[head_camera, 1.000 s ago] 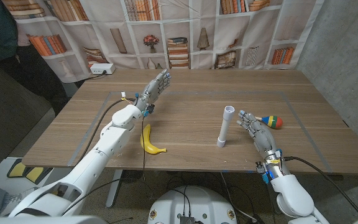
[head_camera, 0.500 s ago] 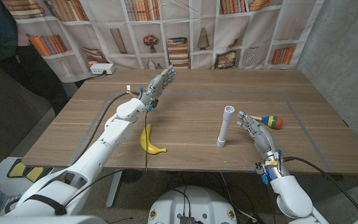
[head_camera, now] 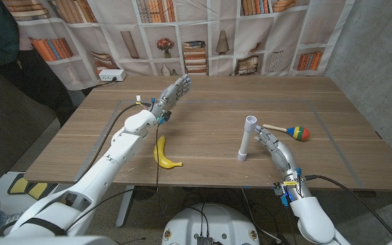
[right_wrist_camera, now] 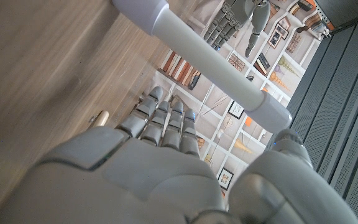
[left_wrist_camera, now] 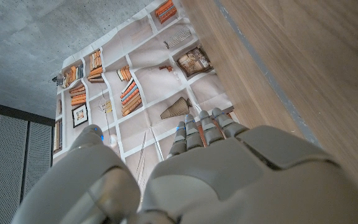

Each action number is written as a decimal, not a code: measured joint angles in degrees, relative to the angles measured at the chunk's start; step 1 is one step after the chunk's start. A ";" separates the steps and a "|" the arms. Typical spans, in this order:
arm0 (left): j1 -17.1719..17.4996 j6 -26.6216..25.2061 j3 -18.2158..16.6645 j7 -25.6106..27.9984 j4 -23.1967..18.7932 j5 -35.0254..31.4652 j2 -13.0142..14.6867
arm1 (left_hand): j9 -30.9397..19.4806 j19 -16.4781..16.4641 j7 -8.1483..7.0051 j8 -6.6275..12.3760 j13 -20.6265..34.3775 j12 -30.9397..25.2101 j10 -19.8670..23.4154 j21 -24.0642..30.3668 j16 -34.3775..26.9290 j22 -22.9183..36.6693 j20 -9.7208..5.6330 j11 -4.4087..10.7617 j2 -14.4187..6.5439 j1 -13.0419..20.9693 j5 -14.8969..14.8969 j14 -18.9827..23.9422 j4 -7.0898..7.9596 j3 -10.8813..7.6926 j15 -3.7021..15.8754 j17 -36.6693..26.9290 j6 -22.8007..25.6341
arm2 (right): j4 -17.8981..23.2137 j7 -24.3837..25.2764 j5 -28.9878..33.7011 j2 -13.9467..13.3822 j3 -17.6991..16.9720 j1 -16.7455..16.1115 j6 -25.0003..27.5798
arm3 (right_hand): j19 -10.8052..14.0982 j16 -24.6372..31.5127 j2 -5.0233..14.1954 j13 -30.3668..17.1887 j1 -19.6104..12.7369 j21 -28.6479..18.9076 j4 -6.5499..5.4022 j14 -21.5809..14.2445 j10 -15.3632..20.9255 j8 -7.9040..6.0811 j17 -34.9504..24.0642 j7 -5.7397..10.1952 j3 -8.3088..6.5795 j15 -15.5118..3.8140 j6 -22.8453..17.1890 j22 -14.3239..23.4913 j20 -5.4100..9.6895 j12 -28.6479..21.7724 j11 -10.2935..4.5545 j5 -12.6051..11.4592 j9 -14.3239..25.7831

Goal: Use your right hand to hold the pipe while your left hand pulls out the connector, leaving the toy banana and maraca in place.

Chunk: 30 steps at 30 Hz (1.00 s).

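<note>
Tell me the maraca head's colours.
Maraca: red, with yellow, green and blue; clearest in the head view.

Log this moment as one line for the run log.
stage: approach | right hand open beside pipe, not gripping | left hand open, raised far from pipe | connector still on | banana, maraca untouched

We see white pipe (head_camera: pixel 246 137) standing upright, right of centre in head view, wider connector (head_camera: pixel 251 121) w/ open mouth still fitted on top. Yellow toy banana (head_camera: pixel 163 154) lies lower centre-left; maraca (head_camera: pixel 289 131), multicoloured head, wooden handle, lies right of pipe.
</note>
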State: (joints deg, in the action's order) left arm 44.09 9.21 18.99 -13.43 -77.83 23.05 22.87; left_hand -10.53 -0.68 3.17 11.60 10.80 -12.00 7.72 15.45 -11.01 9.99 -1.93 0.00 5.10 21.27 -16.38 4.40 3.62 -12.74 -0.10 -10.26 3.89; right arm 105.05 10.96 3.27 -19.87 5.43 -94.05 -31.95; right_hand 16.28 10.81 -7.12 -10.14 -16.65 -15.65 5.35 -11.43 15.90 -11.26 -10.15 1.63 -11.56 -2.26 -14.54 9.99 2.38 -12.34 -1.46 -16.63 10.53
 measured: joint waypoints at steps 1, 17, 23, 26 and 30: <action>0.08 0.02 -0.04 -0.16 -0.06 0.16 0.04 | 0.00 0.00 -0.10 0.00 0.00 0.00 0.00 0.00 0.00 0.00 0.00 0.00 0.00 0.00 0.00 0.00 -0.05 0.05 0.00 0.00 0.10 | -0.15 0.44 0.47 0.11 -0.05 -0.02 0.03 | 0.07 0.00 -0.06 0.00 -0.13 0.15 0.13 -0.18 0.00 -0.30 0.00 0.00 -0.14 0.01 0.00 0.00 0.07 0.00 0.00 -0.23 0.00; 0.39 -0.52 -0.24 -0.96 -0.63 0.85 0.64 | 0.00 0.00 -0.21 0.00 0.00 0.00 0.19 -0.24 0.00 0.00 0.00 0.28 -0.54 0.53 0.00 0.00 -0.15 0.15 0.00 0.00 0.21 | -1.12 7.61 8.78 1.63 0.17 -0.20 0.58 | 1.34 0.00 -0.75 -0.15 -7.26 1.28 3.55 -0.77 0.84 -0.61 0.00 0.92 -1.21 0.01 -0.92 -0.04 -0.09 0.00 -0.83 -2.89 -0.01; 0.38 -0.67 -0.23 -1.06 -0.91 0.39 1.16 | 0.00 0.00 -0.41 0.00 0.00 0.00 -0.10 -0.84 0.23 0.00 0.00 0.56 -0.30 1.20 0.00 0.00 -0.40 0.40 0.00 0.00 0.00 | -1.04 9.56 11.31 1.77 0.79 -0.20 1.07 | 2.12 0.00 -0.51 -0.15 -13.42 2.09 4.89 -0.97 1.14 -0.61 0.00 1.15 -2.54 0.21 -1.15 -0.14 -0.12 0.00 -1.14 -4.53 -0.01; 0.38 -0.68 -0.23 -1.21 -0.91 0.30 1.16 | 0.00 0.00 -0.41 0.00 -0.01 0.00 -0.10 -1.06 0.23 0.00 0.00 0.56 -0.29 1.22 0.00 0.00 -0.39 0.40 0.00 0.00 0.00 | -0.84 9.56 11.31 1.77 1.24 -0.19 1.07 | 2.12 0.00 -0.42 -0.15 -15.80 2.21 5.18 -0.97 1.44 -0.61 0.00 1.15 -2.84 0.21 -1.15 -0.11 -0.12 0.00 -1.42 -4.97 -0.01; 0.27 -0.64 -0.19 -1.50 -0.94 0.28 1.47 | 0.00 -0.01 -0.41 0.00 -0.01 0.00 -0.10 -1.06 0.23 0.00 0.00 0.55 -0.46 1.97 0.00 0.00 -0.63 0.16 0.00 0.00 0.00 | -0.62 11.31 13.67 1.77 1.86 -0.11 2.04 | 2.43 0.00 -0.29 -0.15 -17.95 2.56 5.40 -1.22 1.21 -0.61 0.00 1.44 -3.09 -0.04 -1.44 0.03 0.18 0.00 -1.64 -5.44 -0.01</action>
State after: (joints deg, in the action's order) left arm 44.36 8.57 18.80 -14.93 -78.77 23.33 24.34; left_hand -10.53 -0.69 2.76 11.60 10.79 -12.01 7.63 14.39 -10.78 9.99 -1.93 0.55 4.64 23.24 -16.38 4.40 2.99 -12.58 -0.10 -10.26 3.89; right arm 104.43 22.27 16.94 -18.10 7.30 -94.16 -29.91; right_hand 18.71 10.81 -7.41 -10.28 -34.60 -13.09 10.75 -12.65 17.12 -11.88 -10.15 3.07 -14.65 -2.30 -15.98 10.02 2.55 -12.34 -3.10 -22.07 10.52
